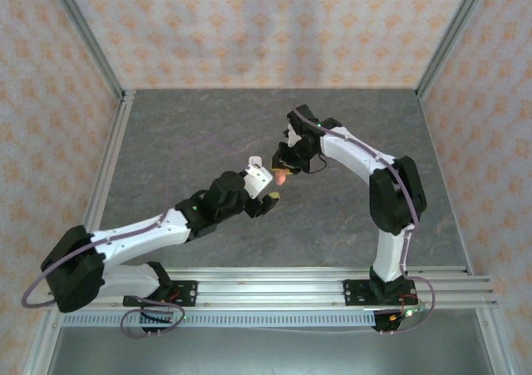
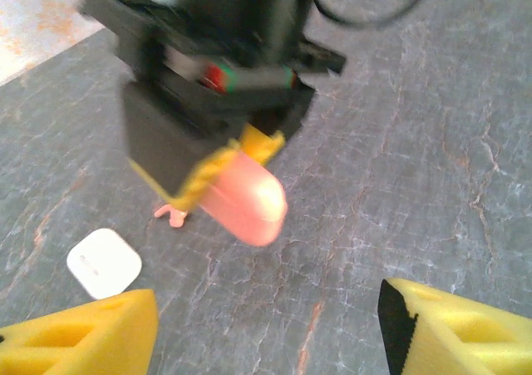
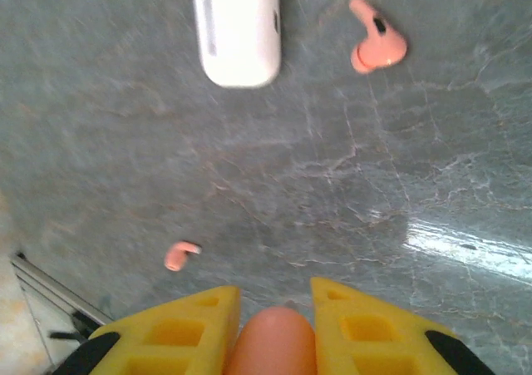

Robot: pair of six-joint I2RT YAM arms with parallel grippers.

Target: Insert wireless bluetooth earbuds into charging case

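The wireless bluetooth earbuds in sight are two small coral-pink plastic buds with short stems, both lying loose on the grey marbled table. In the right wrist view one earbud lies near the rounded white plastic charging case, to its right and not touching it. The other earbud lies well apart from both, lower in that view. In the left wrist view a coral-pink earbud lies on the table at the lower edge of the right gripper's yellow pad, near the white charging case.

The right gripper is clamped on a smooth, pebble-shaped coral-pink charging case, whose rounded end sits between the two yellow foam fingers. Seen from the left wrist, the right gripper holds this coral-pink charging case off the surface, its free end pointing down and towards the camera. Whether its lid is open cannot be told.

The left gripper has its yellow fingers spread wide with nothing between them, facing the held case.

From the top external view, the left gripper and the right gripper meet near the middle of the table, the coral-pink charging case just beside the left fingers.
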